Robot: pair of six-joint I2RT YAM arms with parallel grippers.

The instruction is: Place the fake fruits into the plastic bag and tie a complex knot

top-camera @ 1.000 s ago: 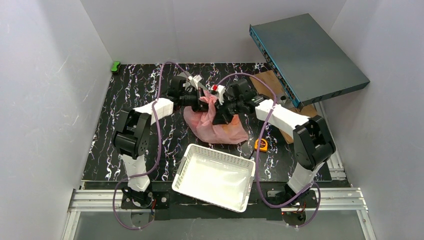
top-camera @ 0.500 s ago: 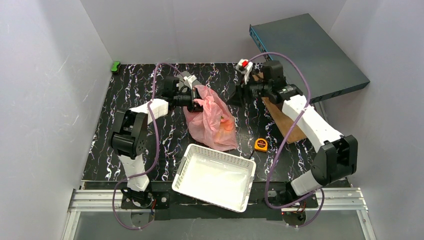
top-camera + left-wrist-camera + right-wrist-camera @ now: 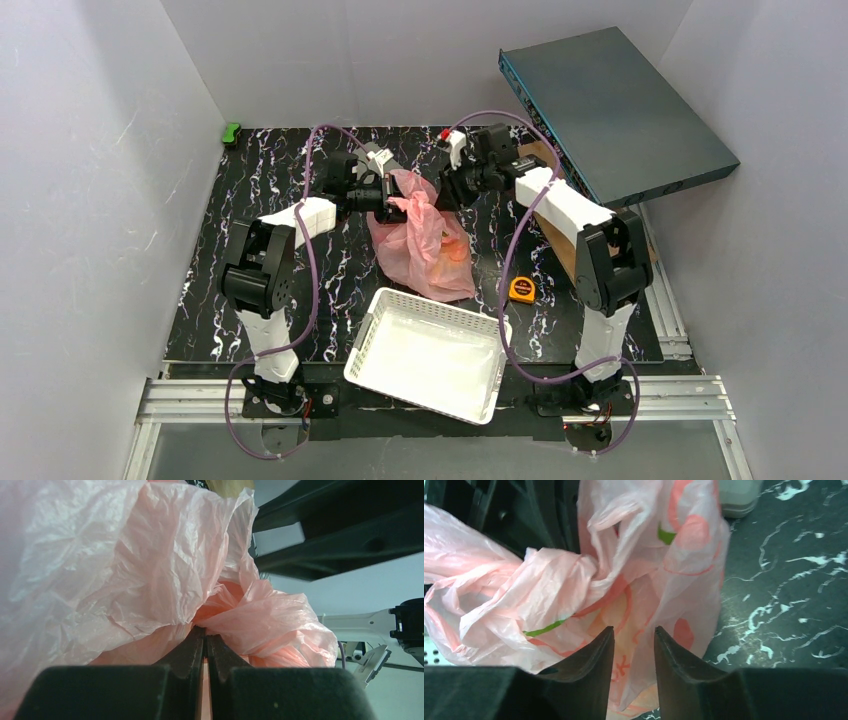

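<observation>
The pink plastic bag (image 3: 428, 250) lies in the middle of the black mat, its top lifted toward the back. My left gripper (image 3: 396, 207) is shut on a strip of the bag's top (image 3: 165, 580), with thin film pinched between the jaws (image 3: 205, 636). My right gripper (image 3: 446, 190) hovers just right of the bag's top, open, with nothing between the fingers (image 3: 634, 630). Ahead of it the bag (image 3: 644, 580) shows a twisted bunch of plastic (image 3: 594, 567); whether that is a tied knot I cannot tell. The fake fruits show only as an orange-yellow tint (image 3: 456, 246) through the film.
A white lattice basket (image 3: 372, 340) stands at the near edge in front of the bag. A small orange tape measure (image 3: 521, 289) lies right of the bag. A dark flat box (image 3: 615, 105) leans at the back right over a brown board (image 3: 565, 240). A green object (image 3: 232, 131) sits back left.
My right gripper let go of the bag, swung off to the back right, then came back close to the bag's top, open. The left gripper kept its grip; the bag's top flopped.
</observation>
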